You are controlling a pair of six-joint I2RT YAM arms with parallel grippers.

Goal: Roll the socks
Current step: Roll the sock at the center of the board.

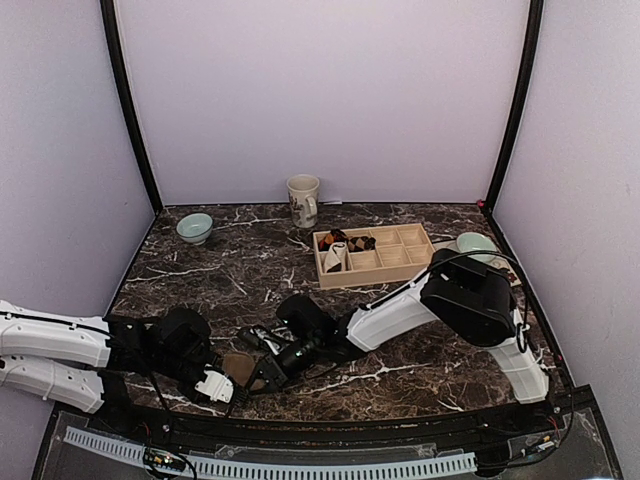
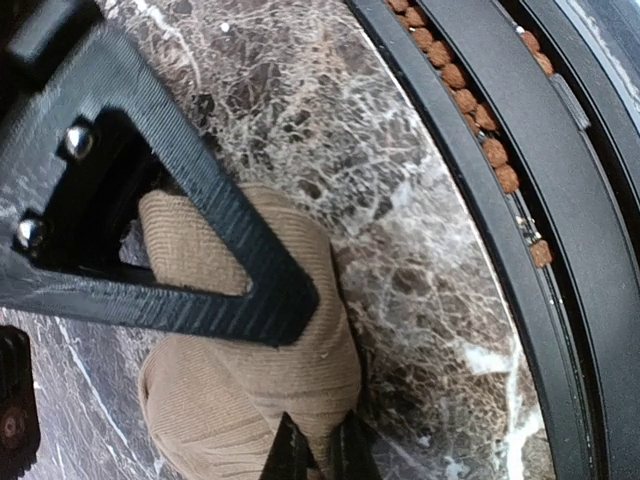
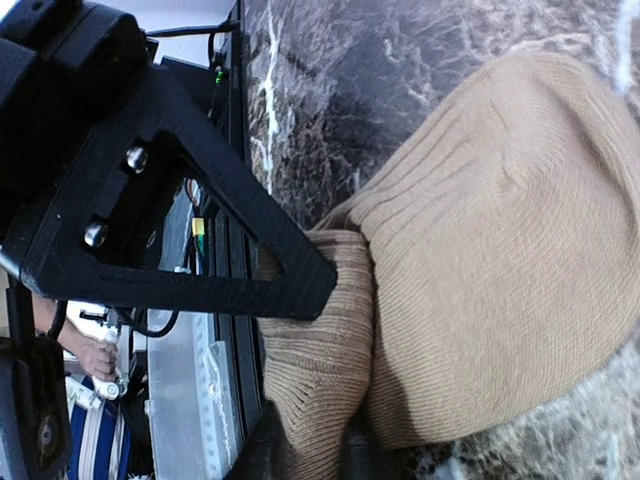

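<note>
A plain tan sock [image 1: 238,366] lies bunched on the marble near the table's front edge, between my two grippers. My left gripper [image 2: 305,390] is shut on a fold at one end of the tan sock [image 2: 240,390], with black fingers [image 2: 250,295] pressing into the fabric. From the other side my right gripper [image 3: 315,385] is opening around the ribbed cuff, while the rest of the sock [image 3: 500,250] bulges out on the table beside it. In the top view the left gripper [image 1: 222,385] and right gripper [image 1: 262,375] nearly meet over the sock.
A wooden compartment box [image 1: 400,258] at the middle back holds small rolled bundles [image 1: 340,242]. A mug [image 1: 303,200] stands behind it. Pale green bowls sit at back left [image 1: 195,228] and right [image 1: 475,243]. The black front rail [image 2: 520,200] runs just beside the sock.
</note>
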